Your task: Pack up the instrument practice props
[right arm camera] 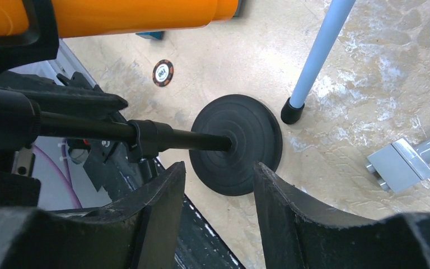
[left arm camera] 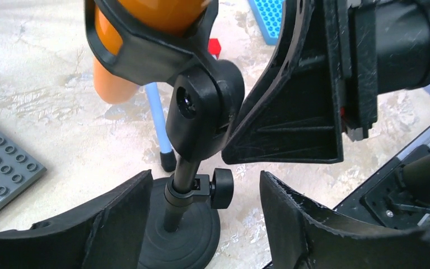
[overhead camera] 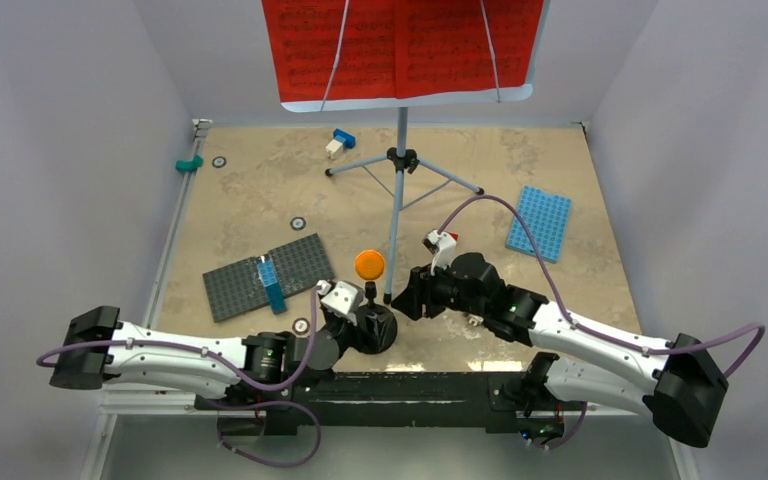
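The orange toy microphone (overhead camera: 369, 265) sits clipped on top of the small black mic stand (overhead camera: 375, 328), which stands upright on its round base (left arm camera: 179, 235) near the table's front edge. My left gripper (left arm camera: 204, 196) is open, with its fingers on either side of the stand's pole (left arm camera: 182, 185) and not touching it. Just right of the microphone, my right gripper (right arm camera: 218, 179) is also open and holds nothing; the stand's base (right arm camera: 238, 143) lies beyond its tips. Behind them rises the music stand (overhead camera: 400, 160) on its tripod, carrying red sheet-music pages (overhead camera: 400, 45).
A grey studded plate (overhead camera: 265, 277) with a blue brick lies at the left. A blue plate (overhead camera: 540, 222) is at the right. A toy hammer (overhead camera: 442, 243) lies by the right wrist. Chips (overhead camera: 298, 222), a teal piece (overhead camera: 189, 163) and a small block (overhead camera: 340, 142) are scattered about.
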Controlling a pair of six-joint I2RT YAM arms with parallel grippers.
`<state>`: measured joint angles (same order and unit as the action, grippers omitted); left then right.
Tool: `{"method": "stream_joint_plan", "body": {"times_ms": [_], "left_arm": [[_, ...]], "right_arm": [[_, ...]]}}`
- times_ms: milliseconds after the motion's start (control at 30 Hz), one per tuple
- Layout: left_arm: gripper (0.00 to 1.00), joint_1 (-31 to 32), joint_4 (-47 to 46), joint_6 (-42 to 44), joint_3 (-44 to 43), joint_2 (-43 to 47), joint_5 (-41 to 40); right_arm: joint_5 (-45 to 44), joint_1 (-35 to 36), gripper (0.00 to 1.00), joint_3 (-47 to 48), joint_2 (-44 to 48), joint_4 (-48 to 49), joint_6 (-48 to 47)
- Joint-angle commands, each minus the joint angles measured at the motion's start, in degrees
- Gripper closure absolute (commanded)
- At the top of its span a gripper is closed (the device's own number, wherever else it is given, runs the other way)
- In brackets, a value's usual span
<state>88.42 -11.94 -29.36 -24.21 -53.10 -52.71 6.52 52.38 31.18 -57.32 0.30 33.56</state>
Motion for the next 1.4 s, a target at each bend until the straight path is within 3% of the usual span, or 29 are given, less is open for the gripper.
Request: {"method": "stream_joint_plan", "body": {"times_ms": [0,333,533,800,1167,1367], "left_arm": [[0.25,0.36,1.61,0.59,0.05,3.97,-0.01],[0.19,0.39,10.58,-3.17,-0.68,13.95,-4.65],[0.20,0.37,4.45,3.37,-2.46,14.16,-2.74],[0.23,0.35,-5.39,11.89,-5.09,6.54,-1.96],[0.43,0.35,-8.59,18.59,-10.92,-1.07,-7.94],[0.73,0.35,-6.98,19.16,-11.74,-3.48,-7.64]], "right_arm": [[-1.47,-0.17,0.48,1.83,1.39,-0.12,-0.32],[-2.21,-0.17,0.47,2.04,3.71,-3.26,-1.03],[-2.15,-0.17,0.47,2.40,4.06,-3.66,-1.04],[-2.45,-0.13,0.47,2.86,4.66,-4.47,-0.27],[-3.25,-0.17,0.47,1.75,7.01,-5.31,0.53],[-3.01,-0.15,0.47,1.14,7.78,-5.22,0.63]]}}
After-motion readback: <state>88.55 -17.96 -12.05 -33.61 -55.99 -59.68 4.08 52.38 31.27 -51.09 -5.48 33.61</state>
